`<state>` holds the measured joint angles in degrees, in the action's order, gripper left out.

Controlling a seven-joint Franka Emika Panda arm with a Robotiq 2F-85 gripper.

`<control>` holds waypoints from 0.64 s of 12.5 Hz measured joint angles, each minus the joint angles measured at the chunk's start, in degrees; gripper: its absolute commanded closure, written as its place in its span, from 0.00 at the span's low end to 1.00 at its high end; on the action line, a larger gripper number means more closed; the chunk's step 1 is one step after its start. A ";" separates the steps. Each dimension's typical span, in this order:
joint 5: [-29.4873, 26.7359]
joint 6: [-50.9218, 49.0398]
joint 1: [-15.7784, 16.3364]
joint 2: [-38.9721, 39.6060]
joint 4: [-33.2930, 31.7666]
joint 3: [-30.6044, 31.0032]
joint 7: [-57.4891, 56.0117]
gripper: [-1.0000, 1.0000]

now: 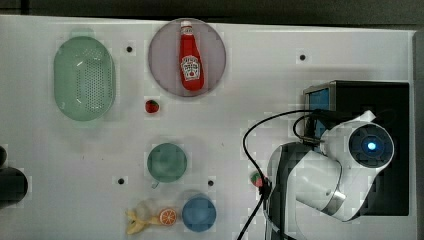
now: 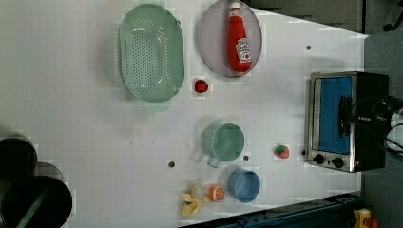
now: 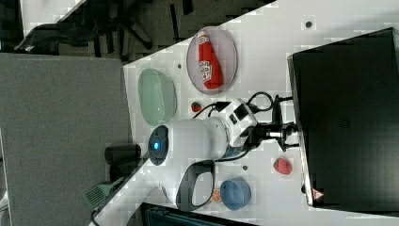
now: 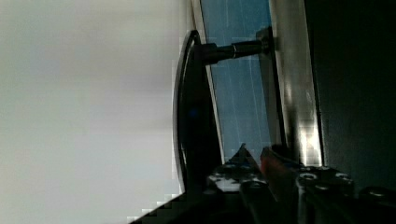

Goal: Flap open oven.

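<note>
Oven (image 2: 349,121) sat at the left view's right edge of the white table (image 2: 85,95), door closed, and the claw (image 2: 346,114) was right at the dark bar handle (image 4: 198,112) on the blue glass, fingers narrowed to a small gap, apparently pinching that handle.

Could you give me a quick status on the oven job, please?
Gripper at the oven's door handle, grip unconfirmed. Oven door shut. Strawberry nearby on the table.

The claw (image 3: 288,133) is narrowly parted, pointing nearly straight down.
</note>
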<state>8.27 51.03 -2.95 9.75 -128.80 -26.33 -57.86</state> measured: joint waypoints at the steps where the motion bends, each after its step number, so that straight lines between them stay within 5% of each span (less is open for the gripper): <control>1: 2.34 0.00 0.12 -0.24 0.00 0.18 0.34 0.83; 5: 18.70 -1.26 1.70 -0.29 -0.67 2.32 8.00 0.83; 8: 24.77 -3.25 2.92 -0.13 -1.01 4.35 16.93 0.83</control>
<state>33.04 47.78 -0.04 9.62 -129.81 -21.98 -40.93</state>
